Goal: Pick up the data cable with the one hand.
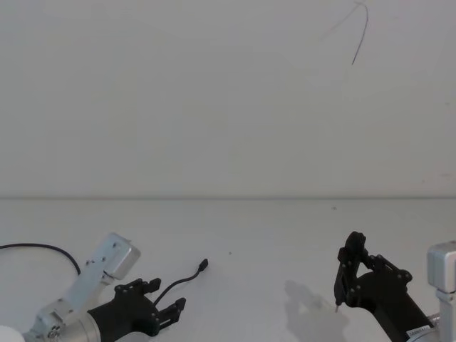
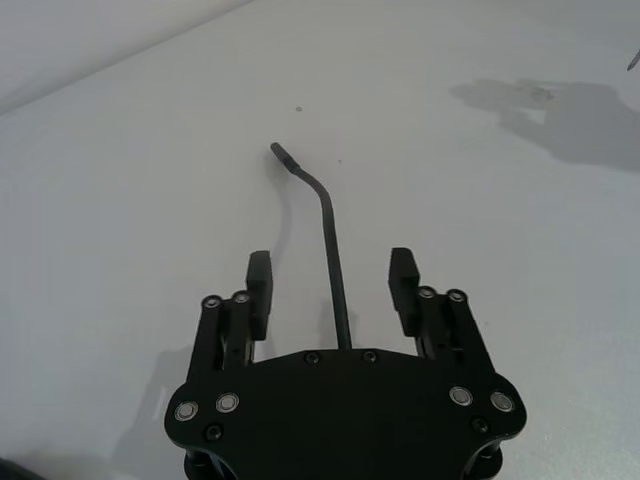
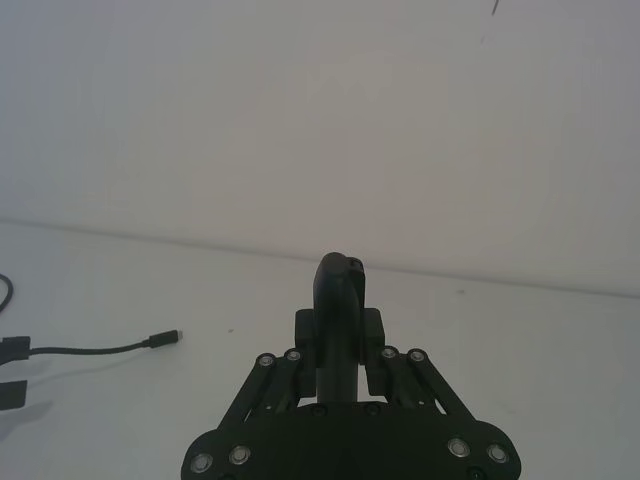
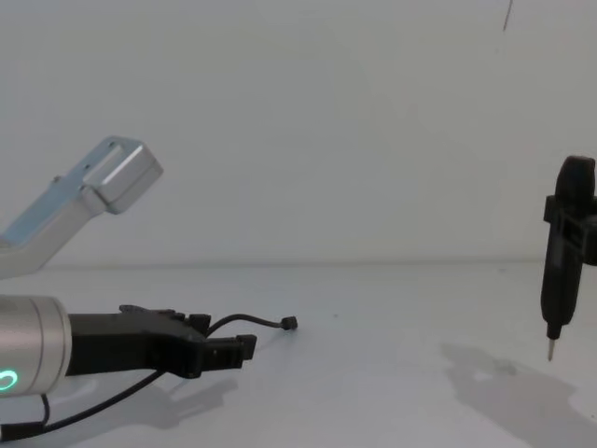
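Both fingers of the left gripper [image 2: 331, 270] are spread wide, low over the white table [image 1: 285, 235], straddling the data cable [image 1: 182, 279]; its plug [image 1: 204, 264] sits just ahead. Right gripper [image 3: 340, 328] hangs well apart, clamped on a black pointed tool [image 4: 557, 289]

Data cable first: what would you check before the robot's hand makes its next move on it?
1. Left hand open: ok, fingers spread apart.
2. Data cable between those fingers: ok, it runs straight through the gap.
3. Hand low enough to close on the cable: cannot tell.
4. Plug free: ok, ahead of the hand, nothing else near it on the table.
5. Right hand out of the way: ok, far to the right, shut on a pointed black tool.
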